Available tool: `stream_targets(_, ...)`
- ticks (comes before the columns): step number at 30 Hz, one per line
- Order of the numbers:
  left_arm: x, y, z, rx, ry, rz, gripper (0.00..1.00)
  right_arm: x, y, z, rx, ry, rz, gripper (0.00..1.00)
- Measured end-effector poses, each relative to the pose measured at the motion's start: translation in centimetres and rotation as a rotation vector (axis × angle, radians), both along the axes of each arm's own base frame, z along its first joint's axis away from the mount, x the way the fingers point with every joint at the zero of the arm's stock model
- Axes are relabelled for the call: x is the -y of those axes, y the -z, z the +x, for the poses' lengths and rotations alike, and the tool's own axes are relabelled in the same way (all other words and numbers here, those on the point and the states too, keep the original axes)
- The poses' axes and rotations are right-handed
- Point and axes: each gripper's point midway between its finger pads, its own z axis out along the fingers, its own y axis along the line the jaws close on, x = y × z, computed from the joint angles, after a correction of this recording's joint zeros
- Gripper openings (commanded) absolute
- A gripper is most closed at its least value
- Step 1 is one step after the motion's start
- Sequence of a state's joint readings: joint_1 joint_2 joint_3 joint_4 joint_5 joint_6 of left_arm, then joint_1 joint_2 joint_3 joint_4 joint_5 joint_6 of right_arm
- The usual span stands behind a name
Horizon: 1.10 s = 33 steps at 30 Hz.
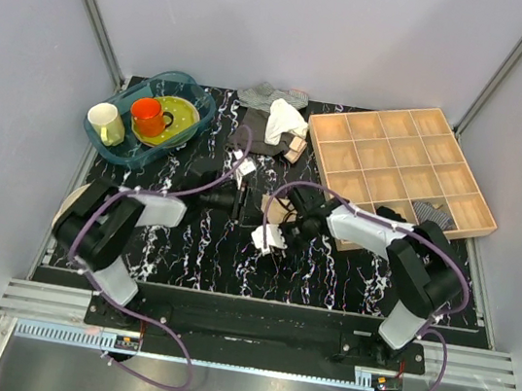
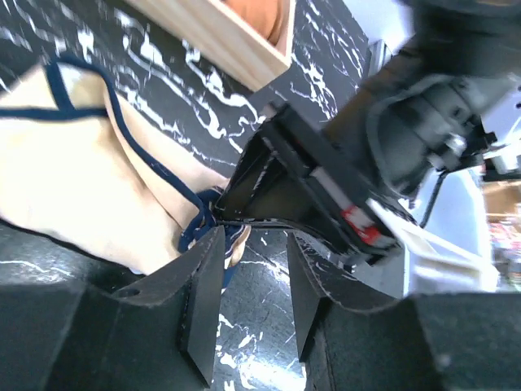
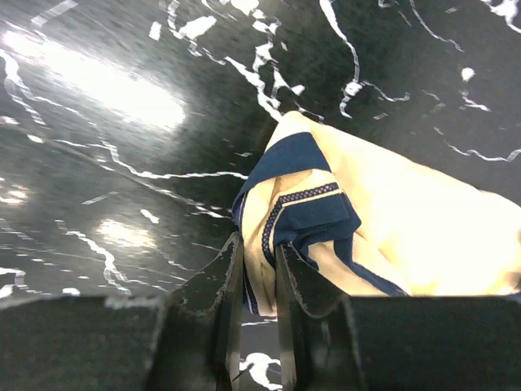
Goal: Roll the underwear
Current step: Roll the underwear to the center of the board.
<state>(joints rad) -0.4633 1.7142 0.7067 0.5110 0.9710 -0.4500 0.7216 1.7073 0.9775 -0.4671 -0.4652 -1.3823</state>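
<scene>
The underwear [image 3: 391,220] is pale beige with dark navy edging and lies bunched on the black marble table. My right gripper [image 3: 256,277] is shut on a folded edge of it, with fabric pinched between the two fingers. In the left wrist view the underwear [image 2: 81,179] lies to the left. My left gripper [image 2: 252,285] is open and empty, low over the table, its left finger beside the fabric's corner. The right gripper's fingers [image 2: 269,183] pinch that corner just ahead. In the top view both grippers meet mid-table, the left [image 1: 244,200] and the right [image 1: 287,221], hiding most of the underwear.
A wooden compartment tray [image 1: 403,168] stands at the back right, with a dark cloth [image 1: 430,213] in one cell. A blue basin [image 1: 197,97] with cups and a plate is at the back left. A white cloth [image 1: 285,119] and a grey cloth [image 1: 266,93] lie at the back centre.
</scene>
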Motion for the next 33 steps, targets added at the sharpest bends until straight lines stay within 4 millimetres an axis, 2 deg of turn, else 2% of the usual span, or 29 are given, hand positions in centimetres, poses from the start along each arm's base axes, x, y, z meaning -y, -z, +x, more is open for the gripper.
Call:
stream_targets(2, -0.6, -2.1, -0.1, 0.144, -0.040, -0.033, 0.42, 0.2, -0.2, -0.8, -0.072, 0.014, -0.021, 0.21)
stream_targets(4, -1.4, -3.0, -0.8, 0.257, -0.074, -0.060, 0.45, 0.5, -0.5, -1.7, -0.147, 0.027, -0.036, 0.20)
stream_targets(7, -2.7, -1.9, -2.9, 0.362, -0.109, -0.068, 0.47, 0.8, -1.3, -2.6, -0.281, 0.054, -0.063, 0.20)
stream_targets(10, -3.2, 0.4, -5.9, 0.425, -0.097, -0.055, 0.48, 0.7, -2.2, -2.2, -0.404, 0.101, -0.068, 0.20)
stream_targets(13, -2.5, 1.0, -8.1, 0.511, -0.043, -0.057, 0.49, 1.2, -2.4, -1.5, -0.519, 0.163, -0.077, 0.21)
stream_targets(17, -0.4, 0.3, -9.3, 0.679, 0.030, -0.064, 0.51, 2.1, -1.9, -1.3, -0.644, 0.239, -0.123, 0.21)
stream_targets(21, 1.4, -0.1, -8.8, 0.806, 0.080, -0.011, 0.53, 2.5, -1.2, -1.5, -0.735, 0.292, -0.169, 0.22)
stream_targets(26, 3.0, 0.0, -6.7, 0.929, 0.133, 0.100, 0.54, 2.7, -0.7, -1.5, -0.817, 0.346, -0.209, 0.22)
stream_targets(30, 4.0, 1.2, -5.4, 0.981, 0.192, 0.201, 0.54, 3.0, -0.7, -1.2, -0.867, 0.384, -0.210, 0.22)
stream_targets(33, 4.3, 3.0, -5.3, 0.987, 0.247, 0.265, 0.54, 3.4, -0.8, -0.9, -0.881, 0.404, -0.211, 0.23)
